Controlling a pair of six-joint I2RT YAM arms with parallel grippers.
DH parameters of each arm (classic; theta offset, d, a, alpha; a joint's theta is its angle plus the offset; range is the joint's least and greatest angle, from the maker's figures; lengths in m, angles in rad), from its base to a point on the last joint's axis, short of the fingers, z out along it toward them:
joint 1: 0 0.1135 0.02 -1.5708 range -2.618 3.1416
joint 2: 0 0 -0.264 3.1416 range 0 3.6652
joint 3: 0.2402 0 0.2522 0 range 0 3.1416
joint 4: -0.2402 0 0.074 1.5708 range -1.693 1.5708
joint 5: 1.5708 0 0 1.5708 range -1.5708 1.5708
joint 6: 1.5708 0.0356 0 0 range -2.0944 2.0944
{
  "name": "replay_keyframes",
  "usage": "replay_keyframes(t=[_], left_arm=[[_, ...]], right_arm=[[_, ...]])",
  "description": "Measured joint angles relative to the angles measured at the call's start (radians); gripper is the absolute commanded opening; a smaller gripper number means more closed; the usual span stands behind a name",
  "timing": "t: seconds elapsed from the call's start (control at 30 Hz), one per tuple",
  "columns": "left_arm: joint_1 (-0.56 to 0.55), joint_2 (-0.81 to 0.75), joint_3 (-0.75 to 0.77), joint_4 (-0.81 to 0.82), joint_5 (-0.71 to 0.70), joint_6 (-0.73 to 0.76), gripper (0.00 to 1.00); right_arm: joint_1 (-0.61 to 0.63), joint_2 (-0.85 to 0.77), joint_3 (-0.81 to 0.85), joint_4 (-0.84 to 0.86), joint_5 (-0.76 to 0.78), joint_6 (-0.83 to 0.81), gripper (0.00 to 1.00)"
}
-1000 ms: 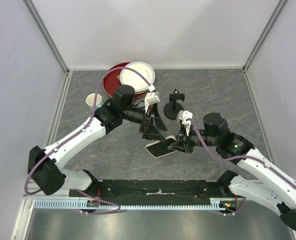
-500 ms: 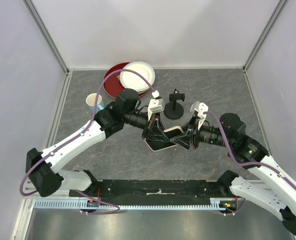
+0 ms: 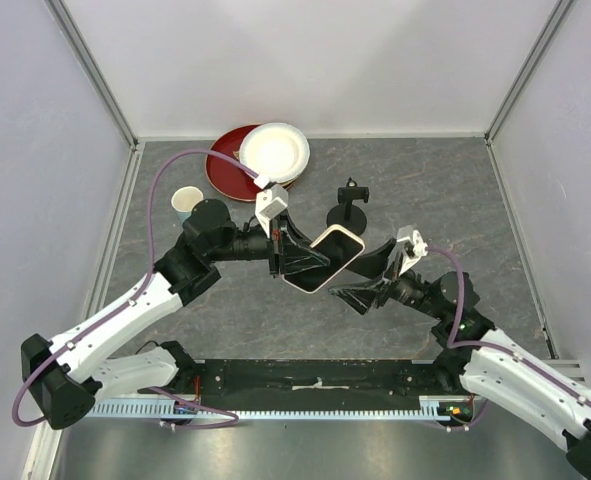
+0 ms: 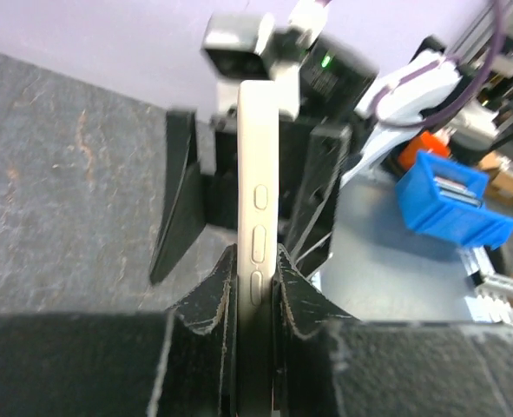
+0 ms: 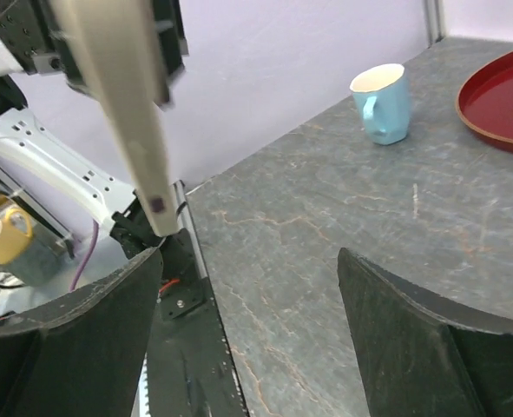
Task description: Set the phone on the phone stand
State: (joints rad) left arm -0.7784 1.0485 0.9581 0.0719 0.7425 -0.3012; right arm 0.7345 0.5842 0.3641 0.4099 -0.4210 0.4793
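We see the left gripper [image 3: 305,260] pinching the phone [image 3: 324,258] by its lower end, so the phone juts out past the fingertips toward 2 o'clock, held above the table. The right gripper [image 3: 367,275] is spread wide at the phone's 4 o'clock, apart from it. We count one phone, one phone stand [image 3: 347,208] at its 1 o'clock, two plates and one cup. The left arm reaches in from 7 o'clock and the right from 5 o'clock.

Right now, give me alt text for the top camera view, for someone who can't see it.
The left hand grips the phone at mid-table, just nearer than the phone stand, while the right hand sits open beside it. At the back left stand plates and a cup.
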Motion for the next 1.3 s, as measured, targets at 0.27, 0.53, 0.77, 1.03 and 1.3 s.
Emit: replay_keyframes(t=[0.27, 0.53, 0.77, 1.03, 1.3], left_arm=[[0.007, 0.040, -0.099, 0.351, 0.051, -0.334, 0.02], [0.007, 0.007, -0.141, 0.418, 0.022, -0.375, 0.02], [0.010, -0.009, -0.148, 0.417, -0.004, -0.371, 0.02], [0.010, -0.009, -0.179, 0.448, -0.007, -0.376, 0.02], [0.029, -0.007, -0.164, 0.435, -0.002, -0.358, 0.27]], right_arm=[[0.076, 0.131, -0.130, 0.450, 0.017, 0.117, 0.84], [0.213, 0.246, -0.100, 0.609, 0.026, 0.089, 0.79], [0.219, 0.281, -0.098, 0.752, 0.073, 0.097, 0.67], [0.227, 0.446, -0.093, 0.866, 0.101, 0.160, 0.39], [0.237, 0.501, -0.053, 0.852, 0.093, 0.185, 0.00]])
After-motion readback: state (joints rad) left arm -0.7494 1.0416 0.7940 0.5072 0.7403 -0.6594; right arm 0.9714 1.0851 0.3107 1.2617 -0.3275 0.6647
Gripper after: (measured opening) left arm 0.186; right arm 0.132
